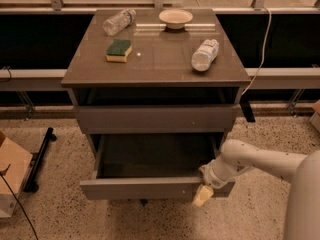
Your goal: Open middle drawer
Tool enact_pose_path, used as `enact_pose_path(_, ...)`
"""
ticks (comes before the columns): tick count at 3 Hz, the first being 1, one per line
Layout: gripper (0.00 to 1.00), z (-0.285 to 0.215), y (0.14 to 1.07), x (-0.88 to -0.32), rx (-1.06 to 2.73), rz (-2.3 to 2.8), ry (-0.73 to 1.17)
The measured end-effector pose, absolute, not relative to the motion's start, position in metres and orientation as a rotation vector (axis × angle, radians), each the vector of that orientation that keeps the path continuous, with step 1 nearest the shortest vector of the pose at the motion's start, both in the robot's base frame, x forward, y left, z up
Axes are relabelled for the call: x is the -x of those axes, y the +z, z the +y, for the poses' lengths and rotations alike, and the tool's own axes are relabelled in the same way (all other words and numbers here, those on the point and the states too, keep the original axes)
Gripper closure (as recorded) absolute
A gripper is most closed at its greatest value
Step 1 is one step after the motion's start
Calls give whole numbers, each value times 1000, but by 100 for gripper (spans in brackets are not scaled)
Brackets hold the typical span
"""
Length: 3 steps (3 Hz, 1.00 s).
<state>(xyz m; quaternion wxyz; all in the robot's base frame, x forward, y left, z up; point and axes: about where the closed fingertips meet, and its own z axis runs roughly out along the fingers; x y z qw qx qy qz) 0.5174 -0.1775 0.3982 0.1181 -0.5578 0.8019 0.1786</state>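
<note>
Cream gripper low right; grey-brown cabinet; green-yellow sponge (speckled floor).
</note>
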Motion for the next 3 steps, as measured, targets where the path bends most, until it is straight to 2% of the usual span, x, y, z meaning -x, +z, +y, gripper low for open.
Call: enact_pose_path(3,0,-179,390,-475,1503,2422,610)
